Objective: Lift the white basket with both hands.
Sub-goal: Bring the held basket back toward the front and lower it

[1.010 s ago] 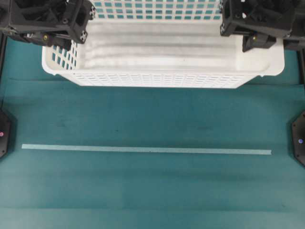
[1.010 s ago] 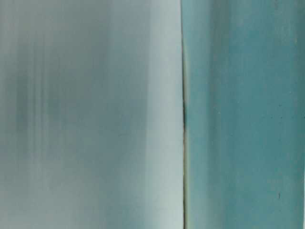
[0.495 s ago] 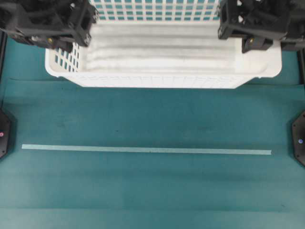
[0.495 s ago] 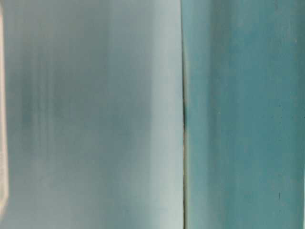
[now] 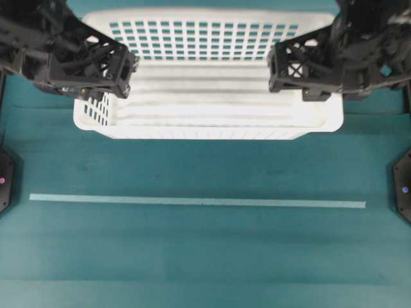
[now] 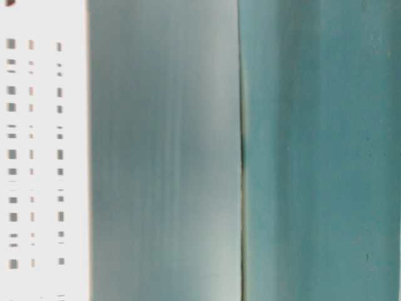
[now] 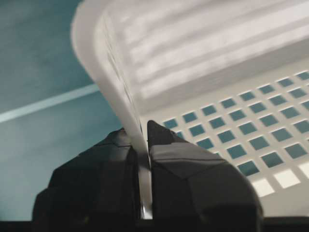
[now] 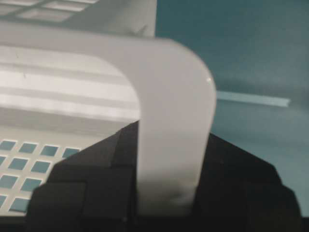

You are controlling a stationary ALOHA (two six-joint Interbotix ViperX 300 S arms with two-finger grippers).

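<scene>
The white basket (image 5: 212, 131) hangs at the far middle in the overhead view, held at both short ends. My left gripper (image 5: 106, 77) is shut on its left wall; in the left wrist view the thin wall (image 7: 120, 87) runs between the two black fingers (image 7: 164, 150). My right gripper (image 5: 302, 74) is shut on the right end, with the broad rounded rim (image 8: 174, 96) filling the gap between its fingers (image 8: 96, 174). In the table-level view the slotted wall (image 6: 37, 150) shows at the left edge, with a gap between it and the teal table (image 6: 319, 150).
A pale tape line (image 5: 192, 201) crosses the teal table (image 5: 205, 256) in front of the basket. Flat black mounts sit at the left edge (image 5: 5, 176) and the right edge (image 5: 403, 186).
The basket and both grippers have come down, and the far wall now shows in full from overhead. The slotted wall has come into the table-level view.
</scene>
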